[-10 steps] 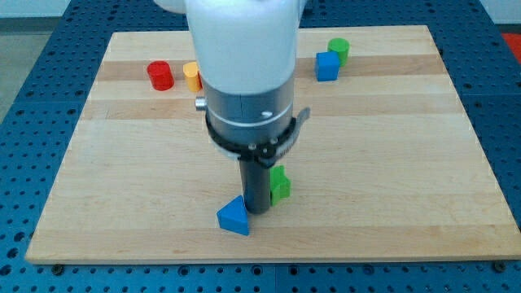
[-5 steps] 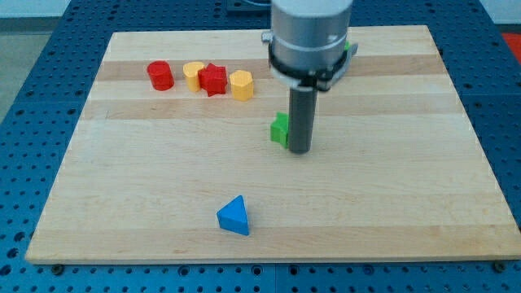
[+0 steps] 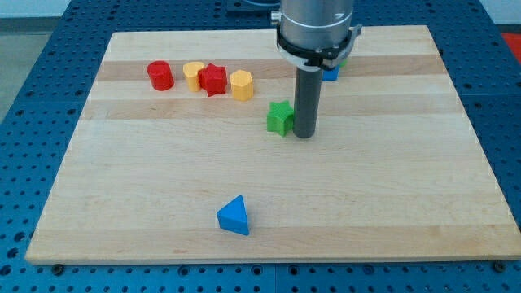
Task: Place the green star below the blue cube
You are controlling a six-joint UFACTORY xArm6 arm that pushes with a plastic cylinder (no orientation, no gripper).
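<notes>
While my tip (image 3: pixel 304 134) rests on the board just right of the green star (image 3: pixel 280 118), nearly touching it, the blue cube (image 3: pixel 330 72) sits near the top edge, mostly hidden behind the arm. No fingers exist; only a rod.

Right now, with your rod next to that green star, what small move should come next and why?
Probably a short push toward the view's right. My tip sits just right of the green star, while the blue cube, mostly hidden behind the arm, lies further toward the view's top right. I'd first circle to the star's left side, then nudge it rightward until it sits under the cube.
</notes>
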